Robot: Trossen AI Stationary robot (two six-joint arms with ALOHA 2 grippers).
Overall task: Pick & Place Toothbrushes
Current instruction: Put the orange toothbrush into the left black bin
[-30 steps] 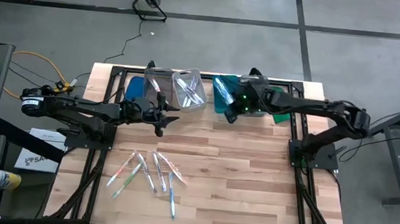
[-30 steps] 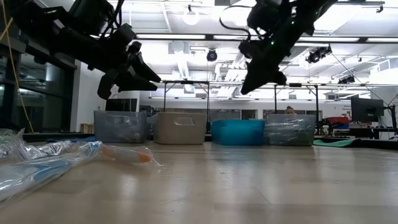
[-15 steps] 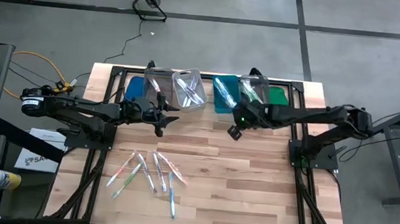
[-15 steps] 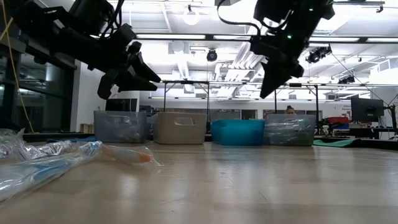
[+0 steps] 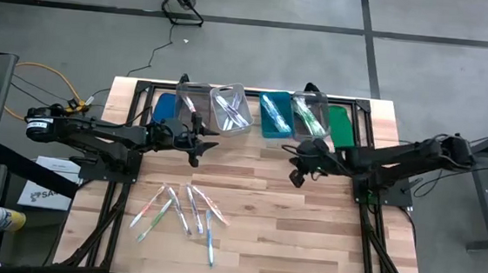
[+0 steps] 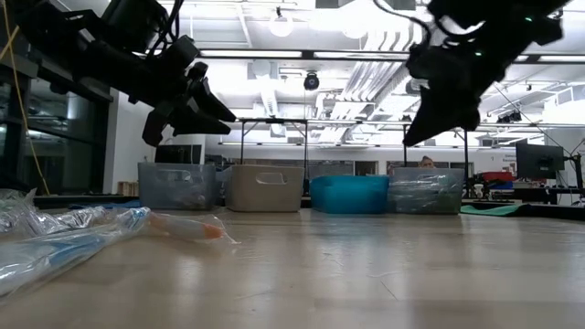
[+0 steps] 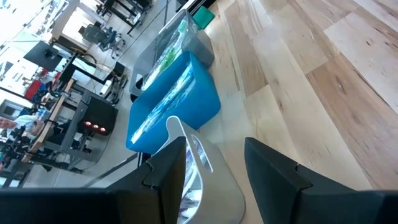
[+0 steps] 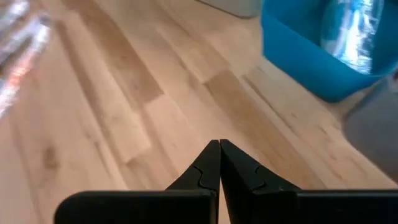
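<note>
Several toothbrushes [image 5: 181, 210] lie loose on the wooden table, near its front left; in the low view they show as a wrapped heap [image 6: 91, 233]. My left gripper [image 5: 198, 142] hangs open and empty above the table, just in front of the clear bin [image 5: 192, 105] and the grey bin [image 5: 231, 109]. My right gripper [image 5: 296, 174] is shut and empty, above bare wood in front of the teal bin [image 5: 274, 114]. The right wrist view shows its fingertips [image 8: 219, 146] closed together with nothing between them.
A row of bins holding toothbrushes stands along the far edge, ending in a second clear bin [image 5: 309, 114] at the right. Black frame rails [image 5: 360, 163] run along both sides of the table. Bare wood lies between the grippers and the loose toothbrushes.
My right gripper has drawn back from over the teal bin toward the table's near edge and a little to the right, sinking slightly, and has stayed shut. The arm no longer covers the right-hand bins.
</note>
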